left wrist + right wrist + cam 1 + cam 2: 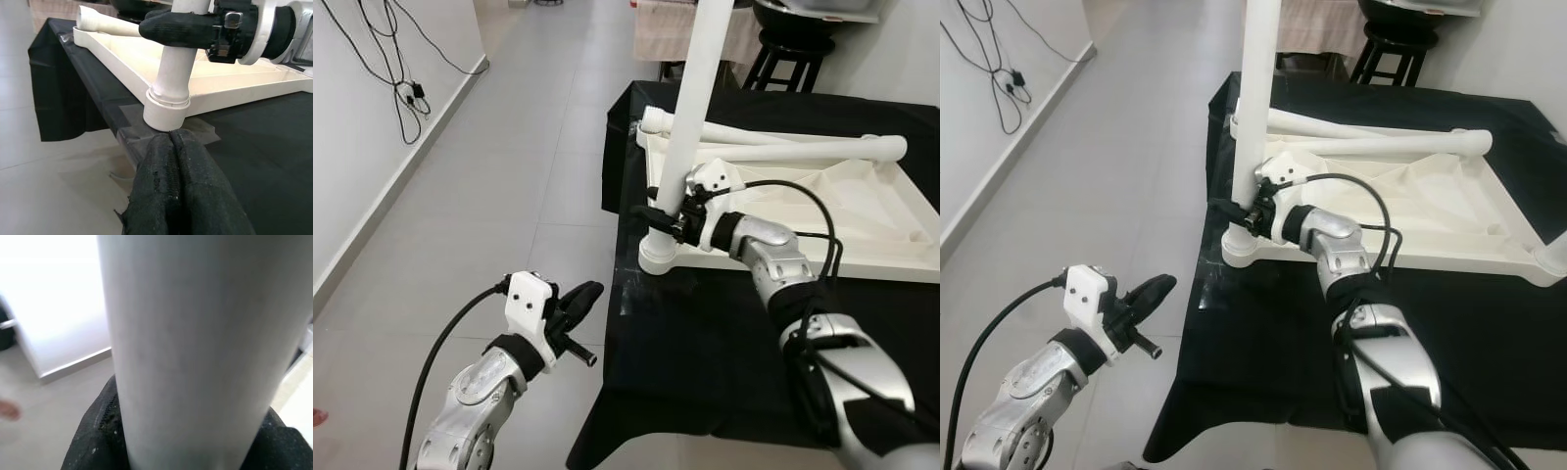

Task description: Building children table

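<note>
A white children's tabletop (822,211) lies upside down on a black-covered table (724,333). One white leg (697,98) stands upright in the near-left corner socket (658,253). My right gripper (658,217) is shut on that leg just above the socket; in the right wrist view the leg (195,342) sits between the black fingers (93,435). Two more white legs (783,149) lie across the far side of the tabletop. My left gripper (579,299) hangs shut over the floor, left of the table edge, apart from the socket (166,105).
Grey tiled floor (499,186) stretches to the left, with a white wall and dangling black cables (403,93). A black stool (783,54) stands behind the table. The black cloth hangs over the table's near-left corner (607,411).
</note>
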`<state>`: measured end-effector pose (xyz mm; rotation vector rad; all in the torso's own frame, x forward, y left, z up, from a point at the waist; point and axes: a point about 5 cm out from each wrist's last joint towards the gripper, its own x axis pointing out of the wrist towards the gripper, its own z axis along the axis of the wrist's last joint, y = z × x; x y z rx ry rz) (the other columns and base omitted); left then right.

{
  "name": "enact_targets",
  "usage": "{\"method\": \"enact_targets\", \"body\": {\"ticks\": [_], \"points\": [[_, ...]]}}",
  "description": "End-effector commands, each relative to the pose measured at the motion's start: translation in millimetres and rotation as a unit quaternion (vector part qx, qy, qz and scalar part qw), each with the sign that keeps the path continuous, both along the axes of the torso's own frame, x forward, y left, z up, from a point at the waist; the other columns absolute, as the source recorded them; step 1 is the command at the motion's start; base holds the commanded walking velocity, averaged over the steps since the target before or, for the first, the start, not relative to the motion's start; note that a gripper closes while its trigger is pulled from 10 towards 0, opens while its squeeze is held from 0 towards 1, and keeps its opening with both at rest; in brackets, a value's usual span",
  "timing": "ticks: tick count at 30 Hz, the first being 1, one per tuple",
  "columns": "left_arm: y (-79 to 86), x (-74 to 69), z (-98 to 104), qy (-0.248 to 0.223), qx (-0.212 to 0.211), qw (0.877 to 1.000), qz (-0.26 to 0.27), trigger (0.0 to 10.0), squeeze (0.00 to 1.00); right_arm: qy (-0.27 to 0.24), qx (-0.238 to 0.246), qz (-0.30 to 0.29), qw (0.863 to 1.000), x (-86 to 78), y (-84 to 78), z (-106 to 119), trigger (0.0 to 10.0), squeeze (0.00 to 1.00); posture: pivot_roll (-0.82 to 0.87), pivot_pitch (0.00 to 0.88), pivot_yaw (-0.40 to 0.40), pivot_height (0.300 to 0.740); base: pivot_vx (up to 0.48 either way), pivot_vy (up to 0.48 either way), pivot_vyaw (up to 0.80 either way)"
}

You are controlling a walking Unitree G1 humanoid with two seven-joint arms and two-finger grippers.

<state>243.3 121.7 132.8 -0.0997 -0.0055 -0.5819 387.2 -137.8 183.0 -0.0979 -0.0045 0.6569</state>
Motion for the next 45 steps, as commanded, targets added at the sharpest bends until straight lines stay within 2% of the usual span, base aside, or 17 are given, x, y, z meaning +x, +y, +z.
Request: {"method": "enact_targets", "body": {"ticks": [1, 3, 4, 12, 13, 14, 15, 16, 17, 27, 28, 29, 31, 37, 43, 44, 45], "points": [[2.0, -0.8, -2.4, 0.009, 0.001, 1.000, 0.001, 10.0, 0.00, 0.051, -0.010, -0.141, 0.989, -5.4, -16.8, -31.4, 0.0, 0.00, 0.06, 0.115, -0.052, 0.740, 0.000, 0.000, 0.00], [3.0, 2.1, -3.2, 0.011, 0.002, 1.000, -0.004, 10.0, 0.00, 0.058, 0.023, -0.224, 0.973, -34.1, 11.3, -45.9, 0.0, 0.00, 0.05, 0.102, -0.033, 0.740, 0.000, 0.000, 0.00], [2.9, 3.5, -3.6, 0.013, 0.000, 1.000, -0.007, 10.0, 0.00, 0.045, 0.024, -0.229, 0.972, -37.9, 18.6, -42.0, 0.0, 0.00, 0.04, 0.097, -0.032, 0.740, 0.000, 0.000, 0.00], [4.2, 7.3, -3.5, 0.011, -0.005, 1.000, 0.006, 10.0, 0.00, 0.019, 0.019, -0.247, 0.969, -12.3, 19.8, -28.4, 0.0, 0.00, 0.06, 0.090, -0.043, 0.740, 0.000, 0.000, 0.00], [5.0, 7.5, -3.2, 0.010, -0.006, 1.000, 0.012, 10.0, 0.00, 0.016, 0.011, -0.256, 0.967, -8.9, 18.8, -24.5, 4.1, 0.00, 0.06, 0.089, -0.044, 0.740, 0.000, 0.000, 0.00], [5.0, 7.5, -3.2, 0.010, -0.006, 1.000, 0.012, 10.0, 0.00, 0.016, 0.011, -0.256, 0.967, -8.9, 18.8, -24.5, 4.1, 0.00, 0.06, 0.089, -0.044, 0.740, 0.000, 0.000, 0.00], [4.9, 7.5, -3.2, 0.010, -0.006, 1.000, 0.011, 10.0, 0.00, 0.018, 0.006, -0.256, 0.966, -9.1, 18.9, -22.8, 10.0, 0.00, 0.06, 0.091, -0.046, 0.740, 0.000, 0.000, 0.00], [4.7, 7.4, -3.2, 0.011, -0.007, 1.000, 0.010, 10.0, 0.00, 0.019, 0.003, -0.257, 0.966, -9.7, 19.2, -21.8, 10.0, 0.00, 0.06, 0.091, -0.046, 0.740, 0.000, 0.000, 0.00], [3.2, 7.2, -3.0, 0.012, -0.008, 1.000, 0.003, 10.0, 0.00, 0.014, 0.004, -0.241, 0.970, -8.0, 18.5, -16.1, 10.0, 1.00, 0.05, 0.094, -0.046, 0.740, 0.000, 0.000, 0.00], [1.1, 7.0, -2.7, 0.012, -0.011, 1.000, 0.000, 10.0, 0.00, -0.014, 0.001, -0.229, 0.973, 1.4, 10.5, 5.6, 10.0, 0.98, 0.06, 0.100, -0.056, 0.740, 0.000, 0.000, 0.00], [0.6, 6.7, -2.4, 0.011, -0.012, 1.000, 0.001, 10.0, 0.00, -0.026, 0.005, -0.158, 0.987, 5.3, 16.1, 13.7, 10.0, 0.00, 0.06, 0.103, -0.061, 0.740, 0.000, 0.000, 0.00], [0.2, 6.3, -2.2, 0.010, -0.013, 1.000, 0.002, 10.0, 0.00, -0.043, -0.023, -0.048, 0.998, 4.2, 23.5, 19.7, 10.0, 0.00, 0.06, 0.105, -0.064, 0.740, 0.000, 0.000, 0.00], [-0.1, 5.5, -1.7, 0.010, -0.014, 1.000, 0.004, 10.0, 0.00, -0.046, -0.047, 0.094, 0.993, -1.4, 29.5, 24.7, 10.0, 0.00, 0.06, 0.108, -0.065, 0.740, 0.000, 0.000, 0.00], [-0.9, 3.0, -0.9, 0.009, -0.014, 1.000, 0.004, 10.0, 0.00, -0.017, -0.046, 0.183, 0.982, -2.2, 29.9, 27.7, 10.0, 0.00, 0.08, 0.119, -0.071, 0.740, 0.000, 0.000, 0.00], [-0.9, 1.2, -0.6, 0.009, -0.014, 1.000, 0.004, 10.0, 0.00, -0.005, -0.048, 0.182, 0.982, -0.1, 30.4, 25.3, 10.0, 0.00, 0.09, 0.128, -0.074, 0.740, 0.000, 0.000, 0.00], [-0.8, 0.5, -0.5, 0.010, -0.013, 1.000, 0.004, 10.0, 0.00, 0.002, -0.049, 0.182, 0.982, 0.8, 30.4, 23.1, 8.0, 0.00, 0.09, 0.130, -0.075, 0.740, 0.000, 0.000, 0.00], [-0.8, -0.1, -0.4, 0.010, -0.012, 1.000, 0.004, 10.0, 0.00, 0.007, -0.045, 0.182, 0.982, 1.6, 30.3, 21.9, 0.0, 0.00, 0.09, 0.132, -0.075, 0.740, 0.000, 0.000, 0.00]]}}
